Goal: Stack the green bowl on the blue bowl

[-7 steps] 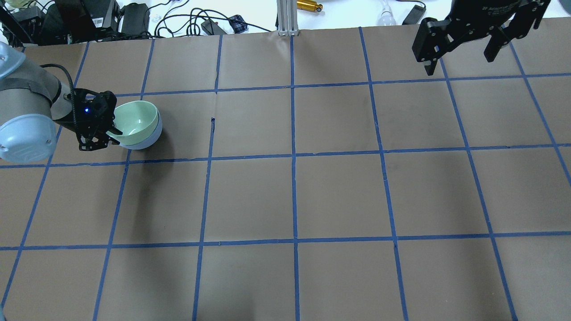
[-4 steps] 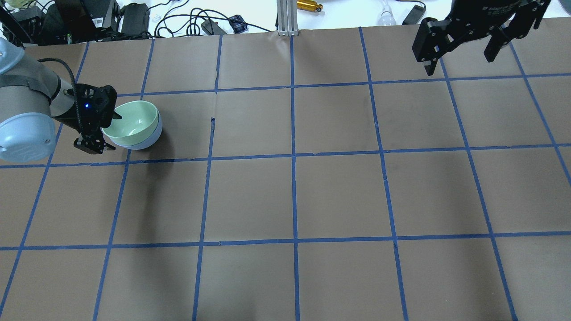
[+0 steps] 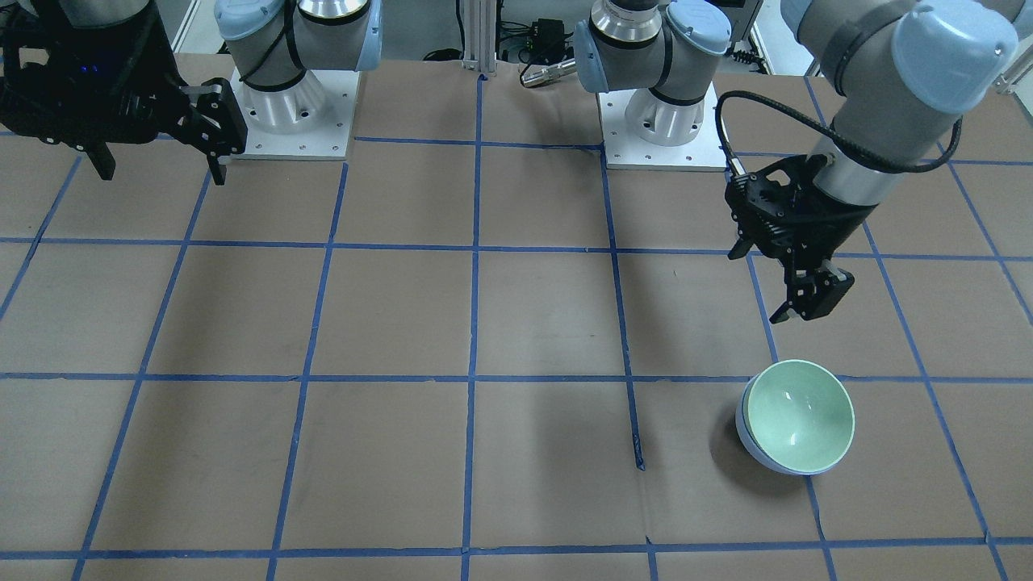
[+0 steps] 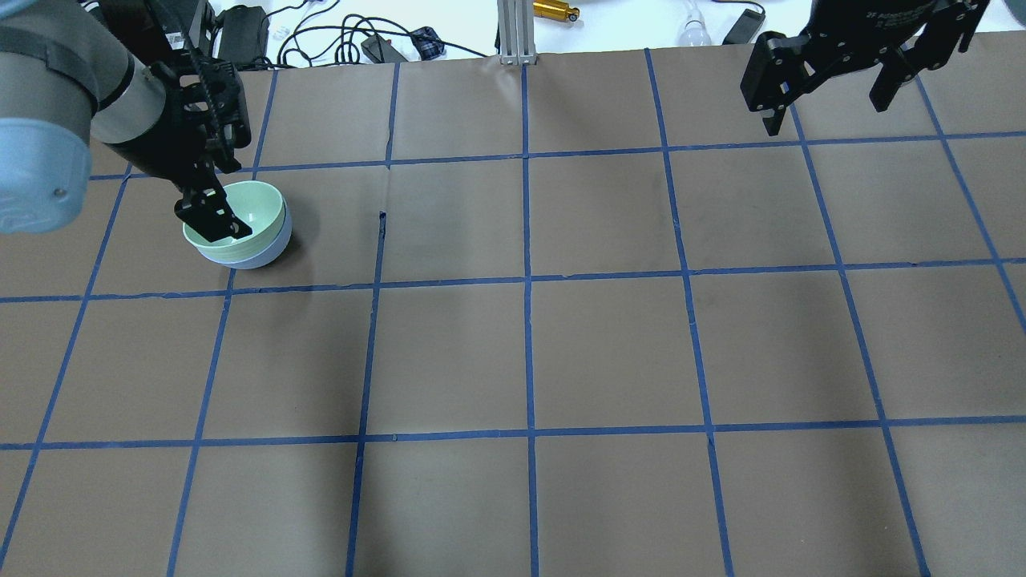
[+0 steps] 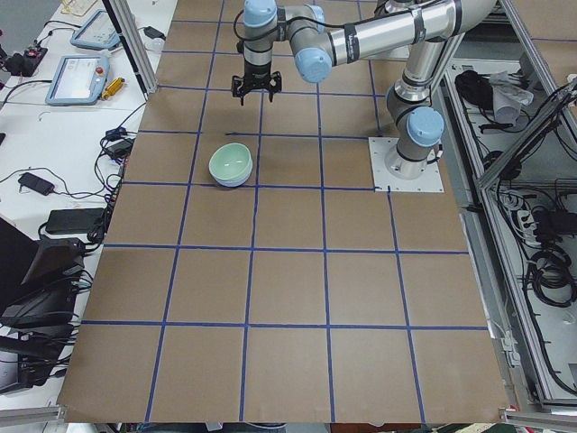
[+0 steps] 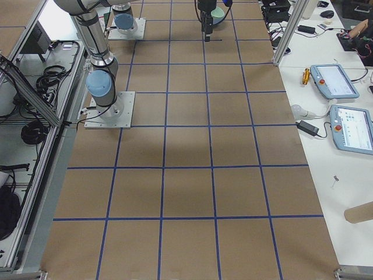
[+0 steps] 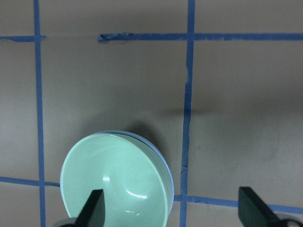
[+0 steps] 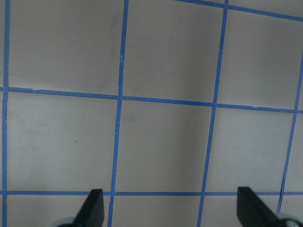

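Risk: left gripper, spread empty, raised near stack, could clip rim and tip it | glossy mint-green round bowl nested in glossy periwinkle-blue round bowl | right gripper spread, idle

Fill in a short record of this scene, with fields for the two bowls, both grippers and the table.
green bowl: glossy pale mint-green round bowl, sitting inside the blue bowl
blue bowl: glossy pale periwinkle-blue round bowl, on the table, only its outer wall showing under the green one
left gripper: open, raised above the bowls, touching neither
right gripper: open, empty, far from the bowls
table: covered in brown paper, marked with blue tape lines
task state: stacking looks done
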